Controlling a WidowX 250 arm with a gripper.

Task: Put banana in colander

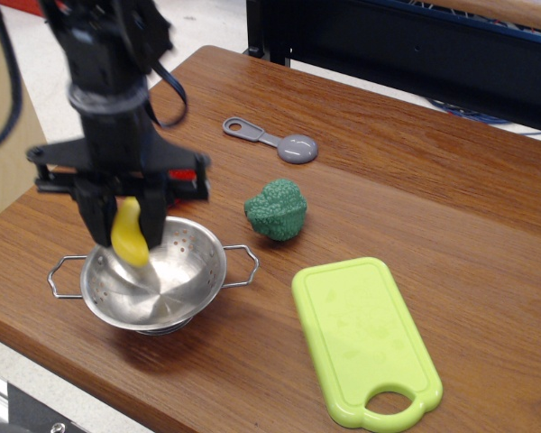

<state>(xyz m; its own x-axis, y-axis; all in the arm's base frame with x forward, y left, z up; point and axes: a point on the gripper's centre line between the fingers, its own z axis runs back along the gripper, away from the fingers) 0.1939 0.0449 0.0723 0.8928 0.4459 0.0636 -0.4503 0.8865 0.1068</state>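
Observation:
My gripper point(126, 227) is shut on the yellow toy banana point(130, 234), holding it upright between its black fingers. It hangs over the left half of the shiny steel colander point(158, 280), with the banana's lower tip level with the rim. The colander stands on the wooden table near the front left, wire handles to either side. The arm rises from the gripper toward the upper left.
A green broccoli toy point(277, 209) sits right of the colander. A lime-green cutting board point(361, 338) lies front right. A grey measuring spoon point(275, 142) lies further back. A red strawberry point(187, 178) is mostly hidden behind the gripper. The table's front edge runs close below the colander.

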